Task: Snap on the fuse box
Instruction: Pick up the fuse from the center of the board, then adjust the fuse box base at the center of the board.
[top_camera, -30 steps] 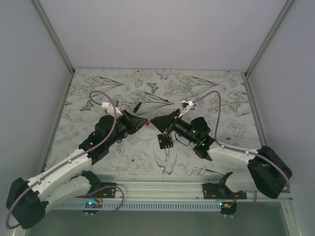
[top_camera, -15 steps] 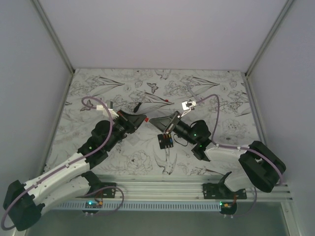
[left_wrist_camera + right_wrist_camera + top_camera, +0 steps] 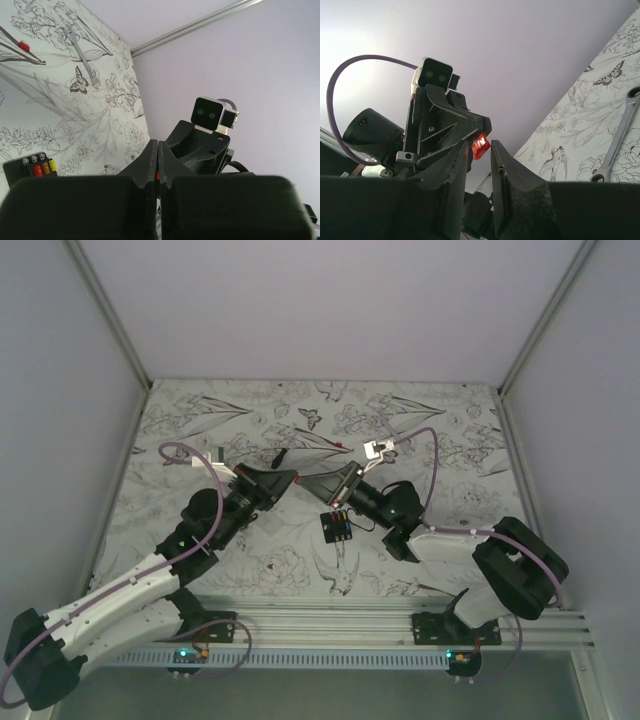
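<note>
The fuse box (image 3: 337, 526) sits on the tabletop (image 3: 450, 440), apparently not snapped on yet; the left fingers (image 3: 144, 165) pinch a red fuse (image 3: 480, 146), the right fingers (image 3: 452, 175) gape slightly, empty.

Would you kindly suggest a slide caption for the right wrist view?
Left gripper holds a red fuse, framed by the open right fingers; wrench beyond.

The fuse box (image 3: 336, 526) — black, coloured fuses up — lies flat on the table.
</note>
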Tool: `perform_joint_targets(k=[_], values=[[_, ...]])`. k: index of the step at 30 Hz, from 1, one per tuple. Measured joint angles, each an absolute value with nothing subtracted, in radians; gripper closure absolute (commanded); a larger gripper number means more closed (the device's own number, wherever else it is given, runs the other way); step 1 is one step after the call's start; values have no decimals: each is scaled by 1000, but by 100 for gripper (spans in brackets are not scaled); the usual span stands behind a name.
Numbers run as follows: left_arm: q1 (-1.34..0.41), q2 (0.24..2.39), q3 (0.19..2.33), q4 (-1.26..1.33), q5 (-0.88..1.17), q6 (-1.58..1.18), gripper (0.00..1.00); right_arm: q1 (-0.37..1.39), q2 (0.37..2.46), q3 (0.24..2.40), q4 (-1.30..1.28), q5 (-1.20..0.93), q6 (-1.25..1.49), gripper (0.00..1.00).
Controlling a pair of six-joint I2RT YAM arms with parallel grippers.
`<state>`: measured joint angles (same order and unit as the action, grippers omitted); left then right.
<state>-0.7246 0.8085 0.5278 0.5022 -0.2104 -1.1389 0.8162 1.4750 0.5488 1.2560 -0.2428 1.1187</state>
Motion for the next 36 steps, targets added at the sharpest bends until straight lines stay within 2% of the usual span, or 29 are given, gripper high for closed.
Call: perform_joint_targets(k=[5, 10, 13, 18, 21, 26, 31, 36], values=[[-730, 801, 526, 505, -212, -1148, 100, 817, 1487, 550, 1274, -245, 1137, 79], [-732, 795, 523, 518, -220, -1153, 100, 817, 1500, 558, 1295, -246, 1151, 99], [-733, 791, 517, 526, -228, -1154, 100, 817, 1509, 560, 1307, -245, 1167, 100], [-734, 778, 484, 534, -242, -1140, 70, 817, 1503, 560, 1262, -257, 1149, 100], [-734, 768, 458, 510, -264, -1124, 59, 814, 1451, 560, 1135, -265, 1094, 100], [-734, 736, 451, 400, -286, -1088, 47, 811, 1313, 616, 761, -245, 934, 100], [-734, 746, 451, 296, -278, -1044, 41, 809, 1236, 712, 392, -177, 778, 100], [-734, 857, 451, 241, -213, -1020, 43, 808, 1185, 739, 81, -59, 665, 100]])
